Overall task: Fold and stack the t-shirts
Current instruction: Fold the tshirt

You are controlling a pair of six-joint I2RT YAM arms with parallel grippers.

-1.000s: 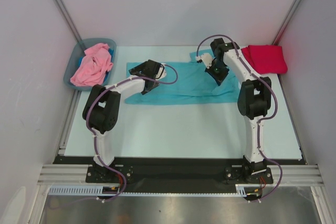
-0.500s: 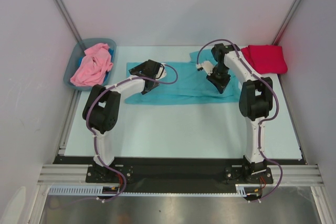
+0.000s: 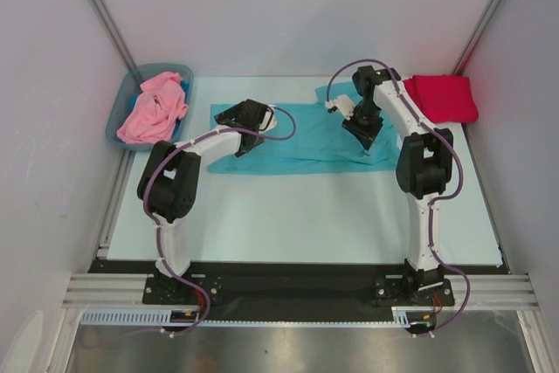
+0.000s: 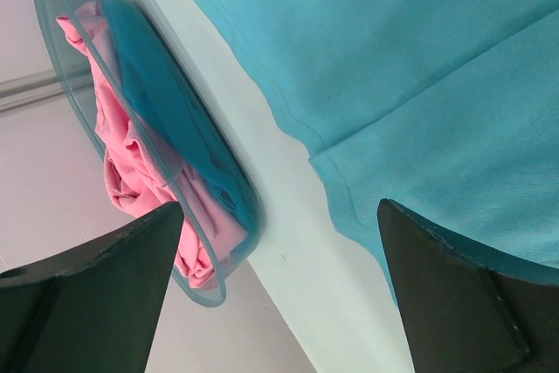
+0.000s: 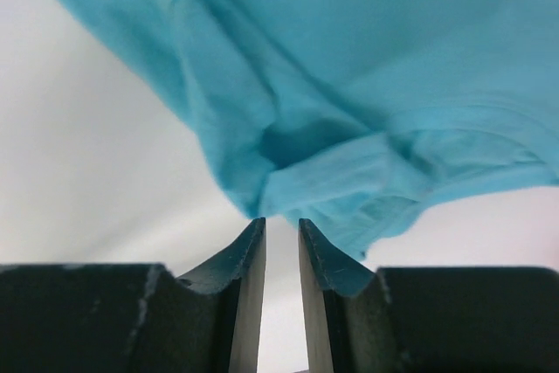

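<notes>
1. Teal t-shirt (image 3: 306,133) crumpled edge just beyond right pincer (image 5: 281,223), jaws parted by a slit, pinching nothing.
2. Long axis flat on counter (image 3: 306,207), running away from bin (image 3: 125,98); this end farthest from it.
3. Left pincer (image 4: 279,207) spread wide over end nearest bin.

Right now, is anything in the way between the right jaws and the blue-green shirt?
No, nothing visible. In the right wrist view the teal t-shirt has its bunched edge just past the tips of the right jaws, which stand slightly apart with nothing between them. Only bare table shows beside it.
</notes>
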